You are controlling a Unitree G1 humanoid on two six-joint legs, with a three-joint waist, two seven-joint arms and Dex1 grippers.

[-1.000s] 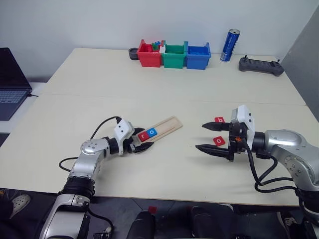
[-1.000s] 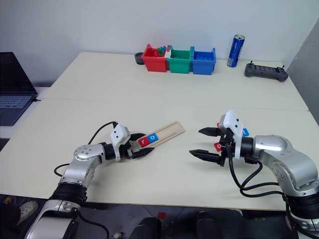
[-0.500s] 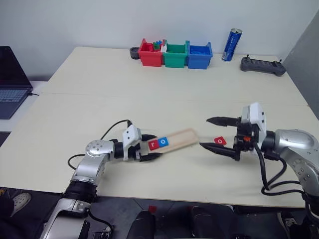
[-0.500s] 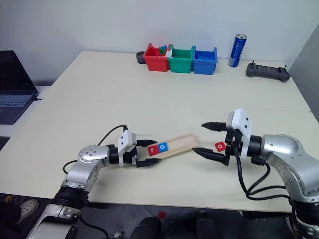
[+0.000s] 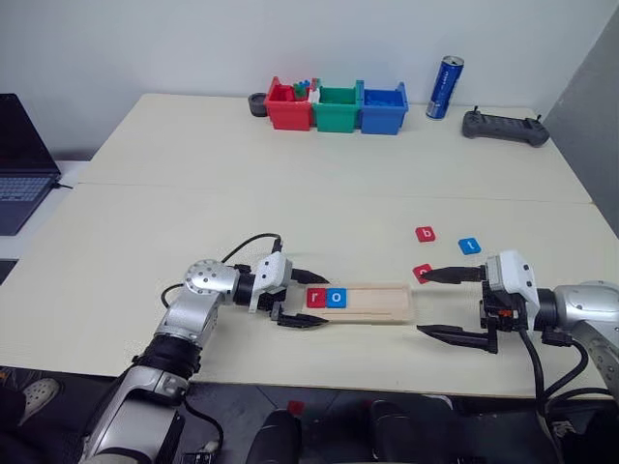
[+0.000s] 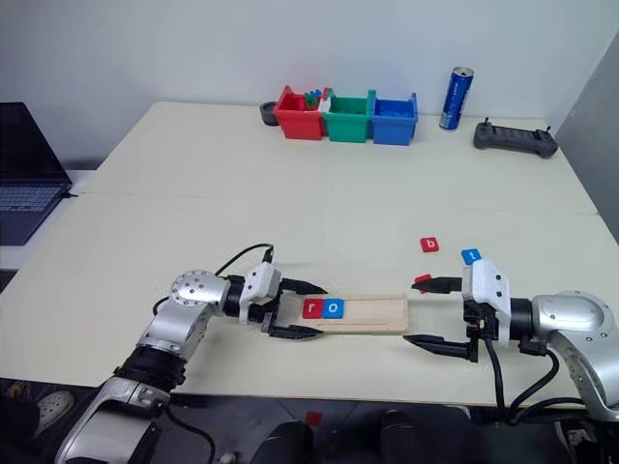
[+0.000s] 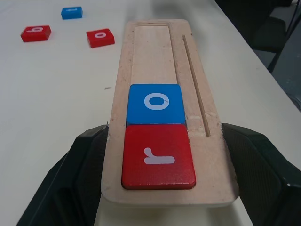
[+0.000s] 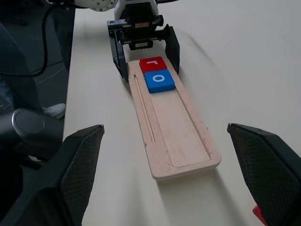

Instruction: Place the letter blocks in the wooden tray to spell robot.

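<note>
The wooden tray (image 5: 382,302) lies crosswise near the table's front edge. My left gripper (image 5: 321,302) is shut on its left end, one black finger on each long side. In its groove sit two letter blocks, a red "r" (image 7: 159,157) and a blue "o" (image 7: 155,103), side by side at the held end. My right gripper (image 5: 423,304) stands open just off the tray's right end, holding nothing. Three loose blocks lie beyond it: a red "b" (image 5: 425,234), a blue "t" (image 5: 469,246) and a red "o" (image 5: 421,274) partly behind the upper finger.
Red (image 5: 289,104), green (image 5: 338,106) and blue (image 5: 384,106) bins stand at the back, with a blue can (image 5: 446,87) and a black controller (image 5: 505,127) to their right. A laptop (image 5: 19,159) sits off the table's left edge.
The left gripper has swung the tray from a diagonal to lie crosswise, further right and nearer the front edge. The right gripper has drawn back to the right and lower, uncovering the loose blocks.
</note>
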